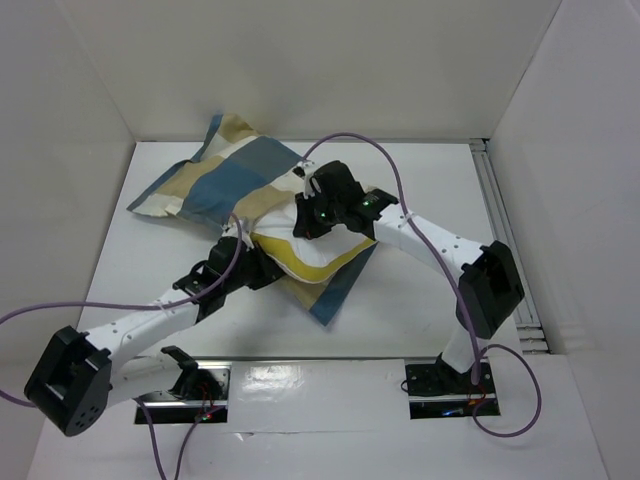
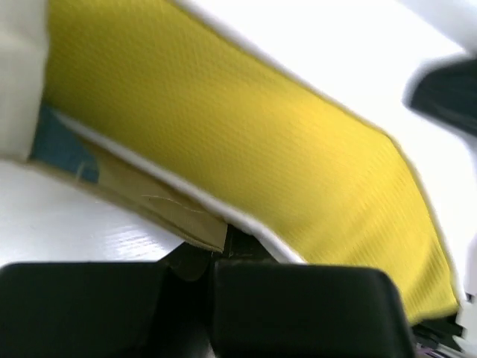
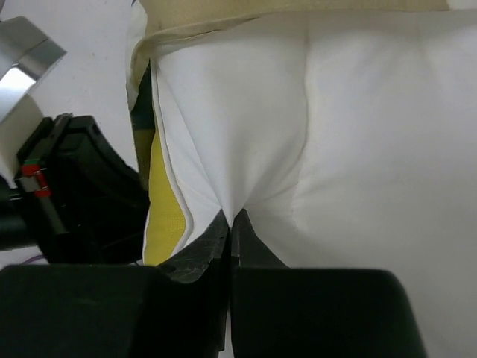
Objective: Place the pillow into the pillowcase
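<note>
- My right gripper (image 3: pixel 231 224) — fingers pressed together, pinching the pillow (image 3: pixel 358 134) by its white cover.
- My left gripper (image 2: pixel 215 261) — closed on the pillowcase (image 2: pixel 149 205) at its tan hem.
- Pillow lies partly inside pillowcase, yellow band (image 2: pixel 246 142) exposed.

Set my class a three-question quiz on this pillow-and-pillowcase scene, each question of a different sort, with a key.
1. True or false: the right gripper is shut on the white fabric of the pillow.
2. The band along the pillow's edge is: A red, B yellow, C green.
3. Short answer: is the pillow wholly inside the pillowcase?
Key: 1 true; 2 B; 3 no, its white face and band lie uncovered.
</note>
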Controlling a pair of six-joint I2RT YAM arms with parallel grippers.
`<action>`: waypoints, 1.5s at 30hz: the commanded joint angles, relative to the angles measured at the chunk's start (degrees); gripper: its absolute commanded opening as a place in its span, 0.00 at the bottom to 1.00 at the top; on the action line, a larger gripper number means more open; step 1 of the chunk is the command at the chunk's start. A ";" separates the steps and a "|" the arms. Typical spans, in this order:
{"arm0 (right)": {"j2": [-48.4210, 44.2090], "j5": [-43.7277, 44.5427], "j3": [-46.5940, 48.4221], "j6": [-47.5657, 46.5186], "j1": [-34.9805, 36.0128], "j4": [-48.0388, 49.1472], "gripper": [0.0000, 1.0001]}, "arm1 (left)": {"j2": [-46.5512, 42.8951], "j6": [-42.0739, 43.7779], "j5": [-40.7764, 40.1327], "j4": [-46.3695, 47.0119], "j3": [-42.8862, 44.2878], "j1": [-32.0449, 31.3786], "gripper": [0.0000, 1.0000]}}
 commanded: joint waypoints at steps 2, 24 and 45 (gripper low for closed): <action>2.80 -1.10 3.82 0.86 -2.86 7.08 0.00 | -6.71 -1.85 5.16 3.06 -2.18 -0.56 0.00; 13.79 -9.80 3.18 5.08 -2.51 14.22 0.00 | -6.91 -4.48 26.46 13.70 9.07 -1.61 0.00; -3.78 -11.21 -20.08 10.09 -0.23 15.57 0.31 | -13.29 7.28 15.49 -10.80 18.02 -5.30 0.66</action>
